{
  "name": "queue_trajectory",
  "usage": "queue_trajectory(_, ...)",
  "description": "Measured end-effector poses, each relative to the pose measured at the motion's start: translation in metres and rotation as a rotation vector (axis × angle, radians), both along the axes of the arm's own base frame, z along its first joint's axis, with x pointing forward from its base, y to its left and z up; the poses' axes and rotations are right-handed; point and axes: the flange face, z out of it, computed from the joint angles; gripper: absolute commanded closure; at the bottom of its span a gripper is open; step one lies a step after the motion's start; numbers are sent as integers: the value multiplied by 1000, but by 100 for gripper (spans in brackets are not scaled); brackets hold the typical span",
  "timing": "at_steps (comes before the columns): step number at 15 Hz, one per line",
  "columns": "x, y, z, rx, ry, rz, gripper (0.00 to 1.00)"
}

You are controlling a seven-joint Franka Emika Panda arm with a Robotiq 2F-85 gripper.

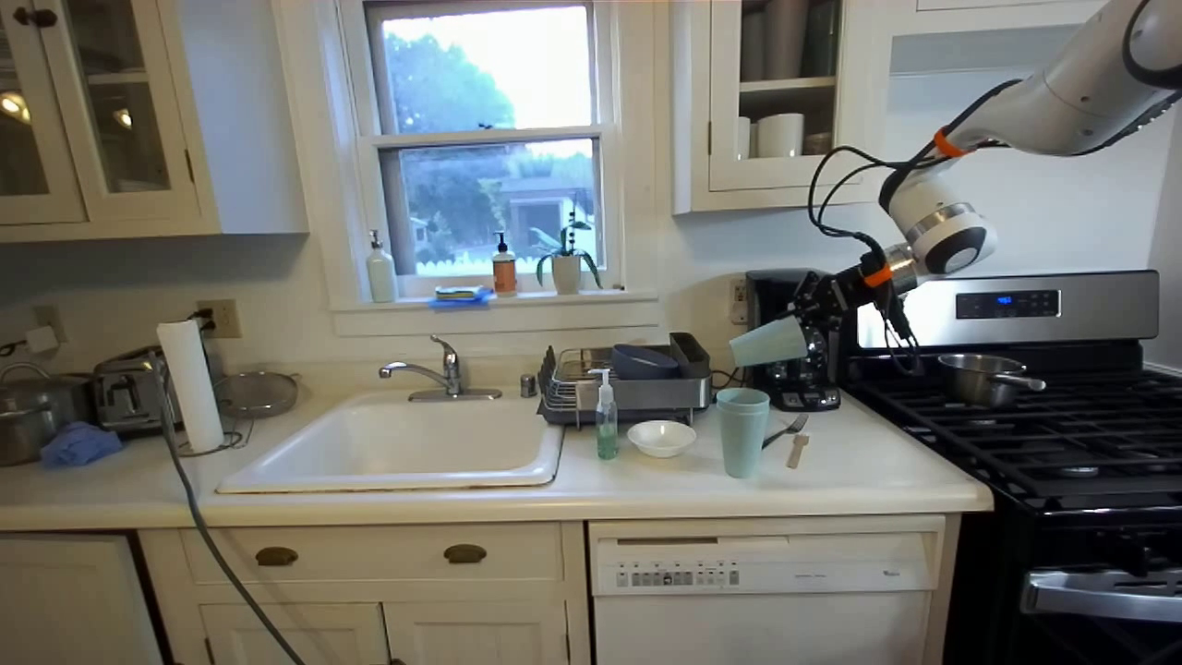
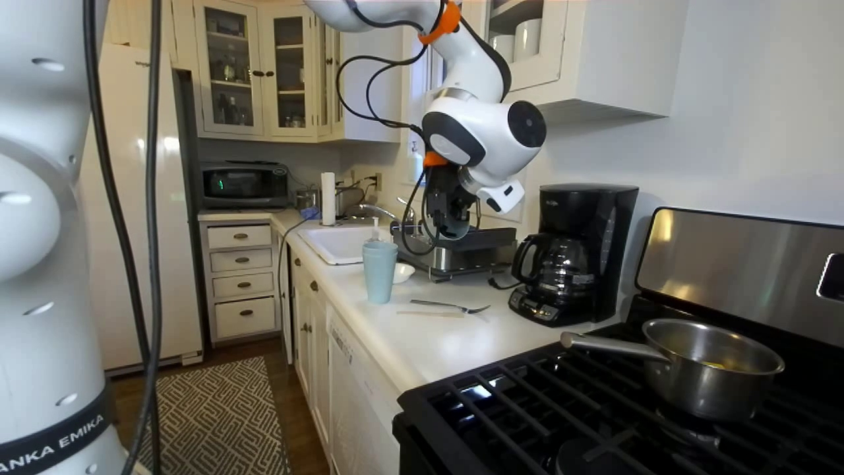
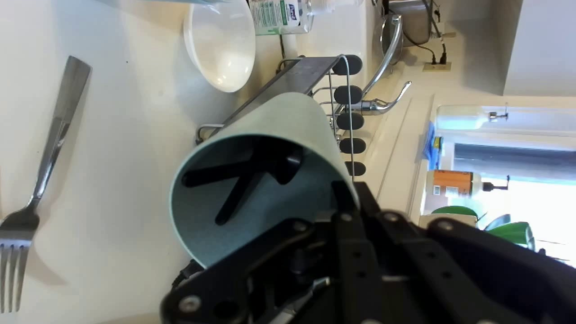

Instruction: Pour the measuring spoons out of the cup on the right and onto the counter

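The pale mint-green cup [image 1: 768,343] hangs in the air above the counter [image 1: 868,462], tipped nearly on its side. Its base points toward the sink and its mouth toward the coffee maker side. My gripper [image 1: 807,309] is shut on the cup's rim; in the wrist view one finger of the gripper [image 3: 355,200] is inside the cup wall and one outside. The dark measuring spoons [image 3: 243,173] lie inside the cup [image 3: 299,114], seen through its mouth. In an exterior view the cup [image 2: 456,227] is mostly hidden behind the gripper [image 2: 452,204].
A twin green cup [image 1: 742,434] stands upright on the counter below, by a white dish [image 1: 661,438] and soap bottle [image 1: 606,420]. A fork [image 3: 49,144] and small wooden piece [image 1: 797,451] lie nearby. The dish rack [image 1: 637,392], black coffee maker [image 2: 570,257] and stove pot [image 2: 712,369] stand around.
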Motion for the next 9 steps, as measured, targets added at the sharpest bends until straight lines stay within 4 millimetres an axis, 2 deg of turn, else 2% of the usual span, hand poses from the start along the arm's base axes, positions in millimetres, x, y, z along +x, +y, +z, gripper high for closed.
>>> queue_trajectory(3, 1, 3, -13, 55, 8, 2, 99)
queue_trajectory(9, 7, 0, -79, 236, -62, -74, 99)
